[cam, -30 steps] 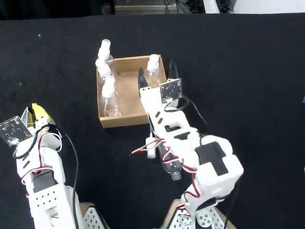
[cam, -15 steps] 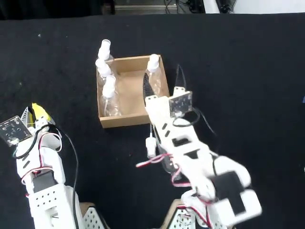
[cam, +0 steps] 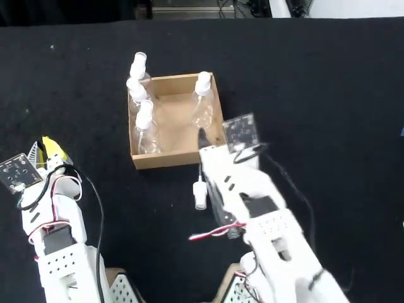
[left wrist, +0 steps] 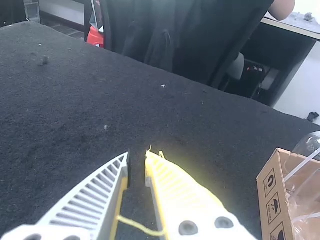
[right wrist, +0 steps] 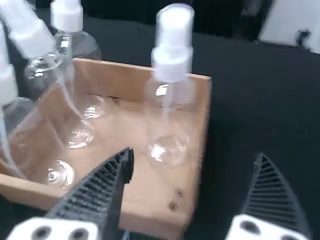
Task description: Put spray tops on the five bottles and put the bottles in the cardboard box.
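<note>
The cardboard box (cam: 170, 154) (right wrist: 187, 210) stands mid-table. Three clear bottles with white spray tops line its left wall (cam: 144, 124) (right wrist: 67, 30), and one more bottle (cam: 202, 100) (right wrist: 171, 95) stands upright by its right wall. My right gripper (cam: 210, 141) (right wrist: 194, 156) is open over the box's near right corner, holding nothing. A loose white spray top (cam: 200, 193) lies on the cloth in front of the box. A topless bottle (cam: 221, 213) lies partly hidden under the right arm. Far off at the left, my left gripper (cam: 48, 149) (left wrist: 137, 159) is shut and empty.
Black cloth covers the table (cam: 328, 95). Open room lies to the right of the box and between the two arms. Behind the table's far edge there is dark furniture (left wrist: 165, 35).
My right gripper has drawn back from the box's right side toward the front, leaving the right-hand bottle standing inside. The left arm has not moved.
</note>
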`<state>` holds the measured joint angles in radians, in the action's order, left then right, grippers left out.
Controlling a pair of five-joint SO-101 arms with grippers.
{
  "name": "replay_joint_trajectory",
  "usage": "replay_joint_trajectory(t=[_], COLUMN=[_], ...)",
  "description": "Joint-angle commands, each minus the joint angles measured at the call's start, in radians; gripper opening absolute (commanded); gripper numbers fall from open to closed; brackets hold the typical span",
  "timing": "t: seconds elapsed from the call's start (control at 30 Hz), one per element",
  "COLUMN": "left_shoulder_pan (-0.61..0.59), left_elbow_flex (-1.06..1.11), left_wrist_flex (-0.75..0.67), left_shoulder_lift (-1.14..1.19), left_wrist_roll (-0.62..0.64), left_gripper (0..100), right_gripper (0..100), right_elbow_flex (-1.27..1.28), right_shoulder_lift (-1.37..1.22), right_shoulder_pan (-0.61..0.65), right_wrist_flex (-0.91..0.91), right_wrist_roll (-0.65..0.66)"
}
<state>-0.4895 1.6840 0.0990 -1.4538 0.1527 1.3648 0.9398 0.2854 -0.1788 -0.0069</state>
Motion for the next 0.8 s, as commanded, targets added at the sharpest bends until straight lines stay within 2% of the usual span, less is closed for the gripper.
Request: replay_joint_trajectory(t=[0.0,0.13,0.23,0.43,0.53,0.67,0.77], left_shoulder_pan=[0.010,0.010,0.010,0.010,0.012,0.012,0.012], left_elbow_flex=[0.024,0.024,0.024,0.024,0.024,0.024,0.024], left_wrist_flex=[0.002,0.002,0.002,0.002,0.002,0.002,0.002], left_shoulder_lift=[-0.008,-0.008,-0.008,-0.008,-0.008,-0.008,-0.008], left_wrist_roll=[-0.006,-0.006,-0.006,-0.006,-0.006,-0.006,-0.006], left_gripper=[6,6,6,6,6,6,6], right_gripper=[32.5,32.5,32.5,32.5,32.5,32.5,32.5], right_elbow_flex=[-0.116,-0.122,-0.150,-0.274,-0.348,-0.432,-0.426], right_shoulder_lift=[0.255,0.418,0.432,0.297,0.170,0.021,-0.024], right_shoulder_pan=[-0.107,-0.152,-0.152,-0.227,-0.245,-0.133,-0.018], right_wrist_flex=[-0.308,-0.442,-0.592,-0.881,-1.022,-1.168,-1.155], right_wrist_roll=[0.005,0.011,0.012,0.209,0.265,0.270,0.218])
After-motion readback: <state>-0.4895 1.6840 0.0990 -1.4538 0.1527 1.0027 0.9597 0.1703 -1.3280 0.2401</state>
